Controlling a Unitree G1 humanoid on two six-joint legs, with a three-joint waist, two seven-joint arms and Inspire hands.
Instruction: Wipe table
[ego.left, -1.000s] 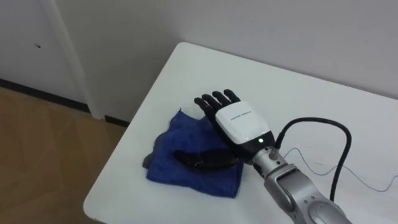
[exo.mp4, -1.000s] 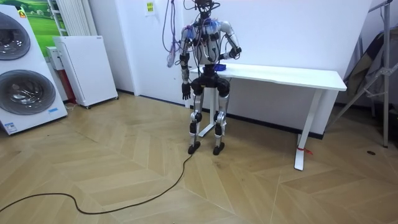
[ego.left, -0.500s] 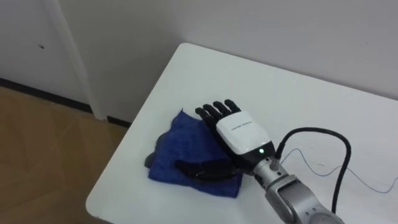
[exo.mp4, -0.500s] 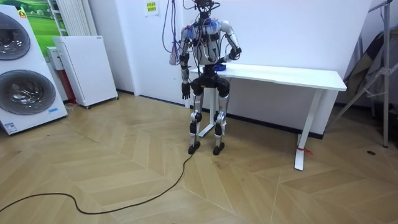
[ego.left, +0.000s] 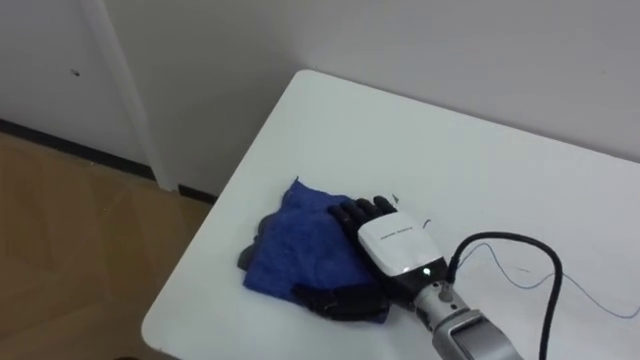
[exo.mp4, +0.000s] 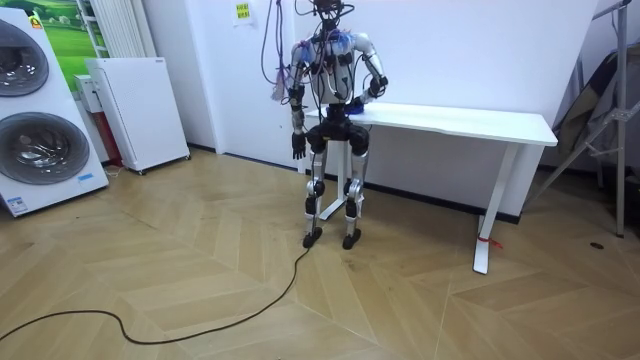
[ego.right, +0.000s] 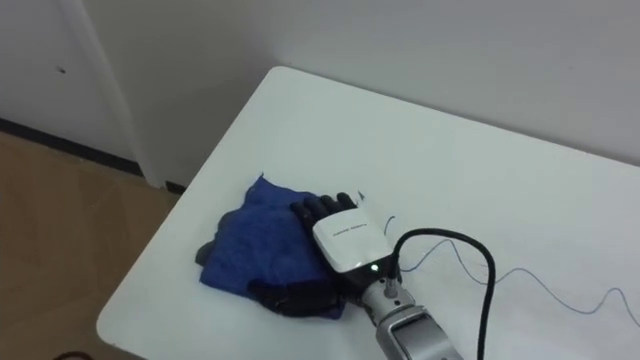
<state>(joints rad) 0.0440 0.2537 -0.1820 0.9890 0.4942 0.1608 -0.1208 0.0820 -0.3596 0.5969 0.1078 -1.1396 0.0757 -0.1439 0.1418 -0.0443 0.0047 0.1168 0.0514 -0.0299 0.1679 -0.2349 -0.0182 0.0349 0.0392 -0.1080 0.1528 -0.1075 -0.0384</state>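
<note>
A crumpled blue cloth (ego.left: 296, 243) (ego.right: 248, 243) lies near the left end of the white table (ego.left: 450, 150), close to its near edge. My right hand (ego.left: 393, 244) (ego.right: 344, 238) rests palm down on the cloth's right part, open, fingers straight and pointing away from me. Its thumb lies along the cloth's near edge. In the room view I stand at the left end of the table (exo.mp4: 470, 122) with the right arm reaching onto it. My left hand (exo.mp4: 298, 152) hangs at my side on the room view's left.
The table's left edge (ego.left: 215, 225) and near left corner drop to the wooden floor (ego.left: 70, 230). A white wall runs behind the table. A thin wire (ego.left: 590, 292) lies on the tabletop to the right of my arm.
My right hand has come down onto the right part of the cloth. The cloth has stayed about where it was.
</note>
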